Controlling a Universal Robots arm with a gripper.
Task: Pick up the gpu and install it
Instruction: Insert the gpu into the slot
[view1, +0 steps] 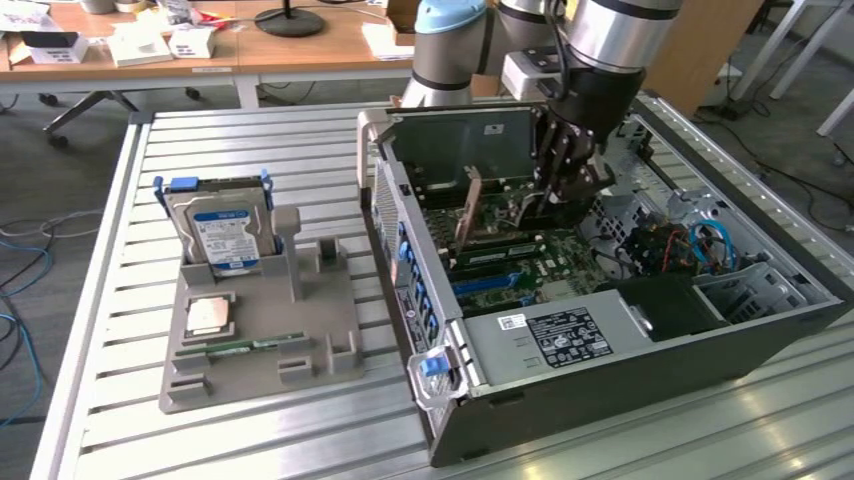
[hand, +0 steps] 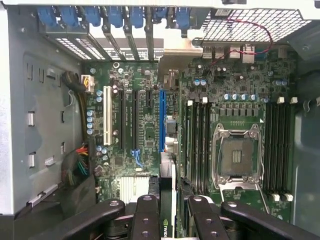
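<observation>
Left of the case, as the exterior view has it, a hard drive stands in its tray on the worktop. Inside the case the gripper is clamped on the gpu, held edge-down over the blue slot, likely for seating.

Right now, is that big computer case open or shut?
Open. The computer case lies on its side with no panel on top, so the motherboard is bare and the hand reaches inside.
</observation>
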